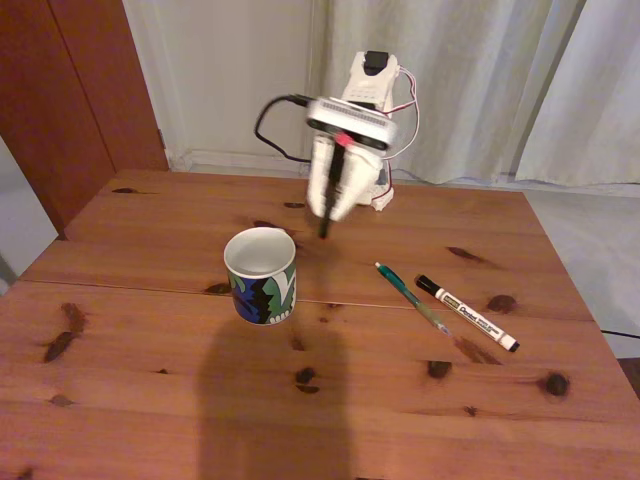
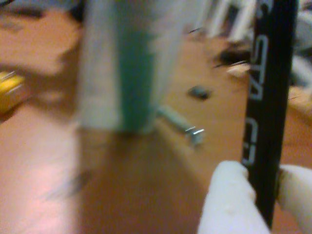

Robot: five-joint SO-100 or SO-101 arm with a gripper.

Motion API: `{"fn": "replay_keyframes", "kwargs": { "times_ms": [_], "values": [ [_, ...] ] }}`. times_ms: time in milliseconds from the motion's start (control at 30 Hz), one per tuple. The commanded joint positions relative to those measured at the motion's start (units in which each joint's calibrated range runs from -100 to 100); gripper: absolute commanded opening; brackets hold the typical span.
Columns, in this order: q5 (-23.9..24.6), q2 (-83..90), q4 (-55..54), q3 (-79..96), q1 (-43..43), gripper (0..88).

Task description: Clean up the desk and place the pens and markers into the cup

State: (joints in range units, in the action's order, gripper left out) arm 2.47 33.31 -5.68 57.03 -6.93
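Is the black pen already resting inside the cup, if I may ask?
No, the gripper holds the black pen in the air beside the cup.

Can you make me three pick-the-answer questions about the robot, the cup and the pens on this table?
1. Where do the green pen and the marker lie in the fixed view?
A. inside the cup
B. on the table, right of the cup
C. on the floor

2. How many pens or markers lie flat on the table?
A. two
B. four
C. none

3. What is the hand doing?
A. hanging open and empty
B. pushing the cup over
C. holding the black pen in the air

Answers: 1 B, both lie on the wood to the right of the cup. 2 A, just the green pen and the marker lie there. 3 C, the wrist view shows the black pen pinched between the white fingers, above the table.
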Motion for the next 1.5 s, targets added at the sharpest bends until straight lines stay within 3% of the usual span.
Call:
{"fn": "replay_keyframes", "kwargs": {
  "times_ms": [0, 300, 567, 1467],
  "values": [
    [0.3, 1.6, -4.5, -1.5, -3.2, 0.8],
    [0.1, -5.9, -4.9, -2.5, -6.5, 0.8],
    [0.0, -14.1, -13.7, -2.1, -6.7, 0.8],
    [0.2, -17.2, -13.9, -2.1, -13.5, 1.0]
  ]
}}
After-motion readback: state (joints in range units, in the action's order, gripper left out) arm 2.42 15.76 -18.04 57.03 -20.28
